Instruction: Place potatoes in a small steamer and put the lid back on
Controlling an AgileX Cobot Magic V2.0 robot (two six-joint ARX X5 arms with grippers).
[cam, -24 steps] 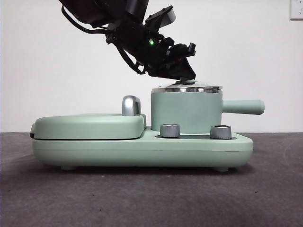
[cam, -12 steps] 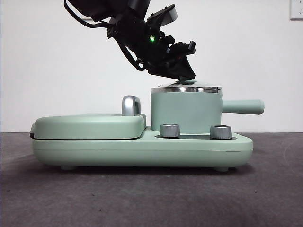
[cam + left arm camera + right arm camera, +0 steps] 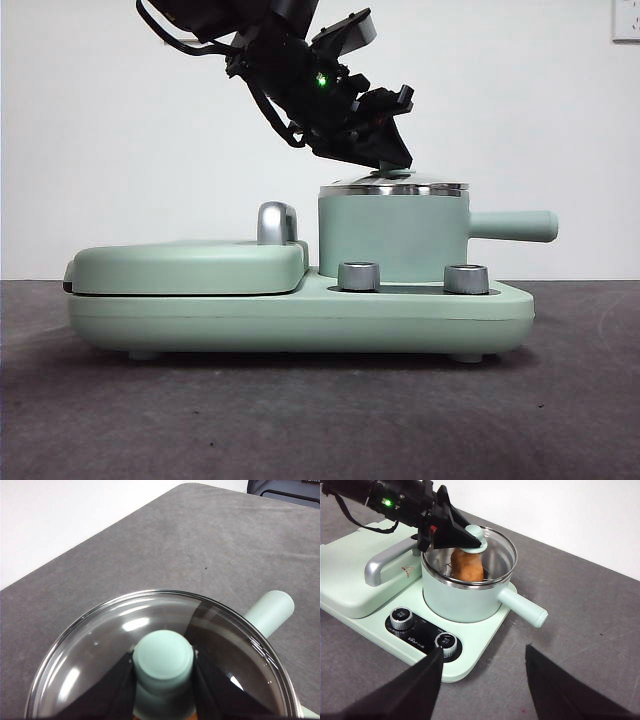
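Grey table; potato (image 3: pixel 467 565) only in right-wrist view, left tool (image 3: pixel 163 680) clenching lid (image 3: pixel 100 650) knob.

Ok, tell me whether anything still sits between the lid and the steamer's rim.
Nothing visible does. The lid sits level on the small steamer, with the potato inside below the glass. The left gripper grips the lid's knob.
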